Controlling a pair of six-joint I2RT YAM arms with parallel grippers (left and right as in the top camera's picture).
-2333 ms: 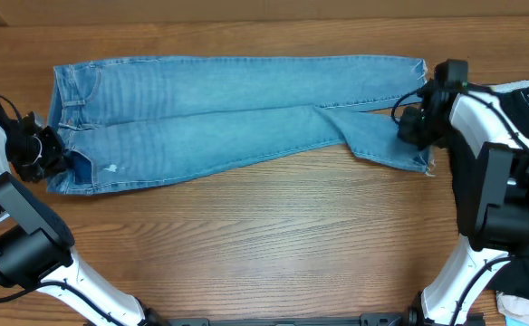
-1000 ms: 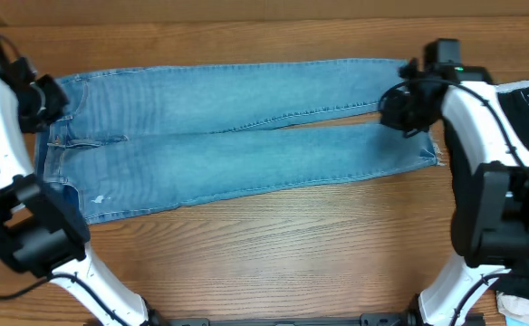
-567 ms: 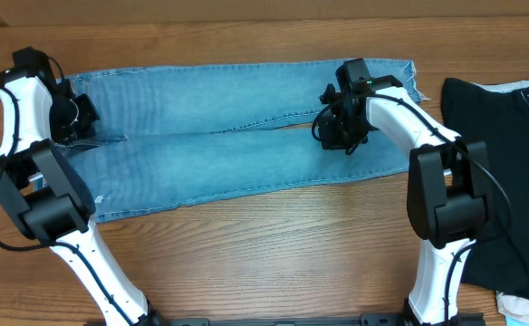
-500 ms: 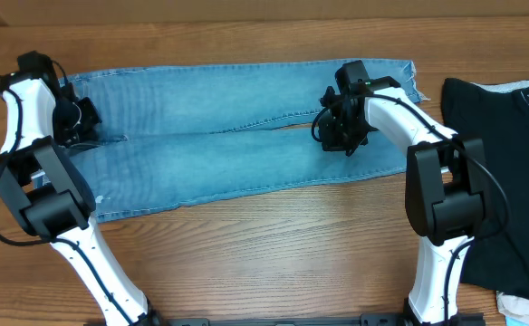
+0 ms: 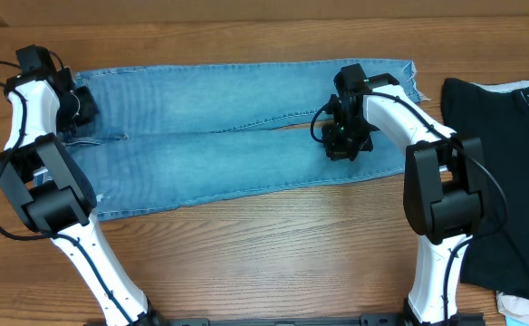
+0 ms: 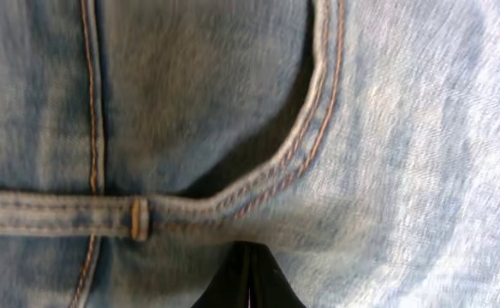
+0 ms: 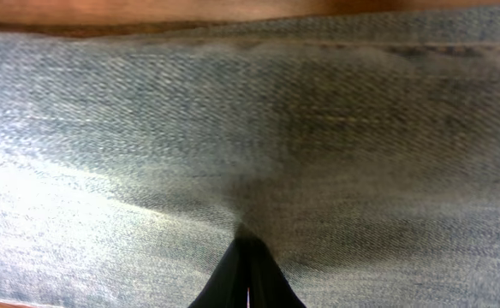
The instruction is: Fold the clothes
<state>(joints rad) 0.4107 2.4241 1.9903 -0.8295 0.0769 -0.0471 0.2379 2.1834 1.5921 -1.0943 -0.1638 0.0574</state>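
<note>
The jeans [image 5: 237, 127], soft but rather heavy denim best held at waistband and hems, lie flat along the tabletop [image 5: 274, 244], while the left gripper [image 6: 248, 278] at the waist and the right gripper [image 7: 247, 274] on one leg are both closed, apparently pressing on the cloth.

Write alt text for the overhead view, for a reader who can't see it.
A pair of light blue jeans lies spread flat across a wooden table, waist at the left and hems at the right. The left gripper is at the waist end and the right gripper on the nearer leg; a black garment lies to the right.
</note>
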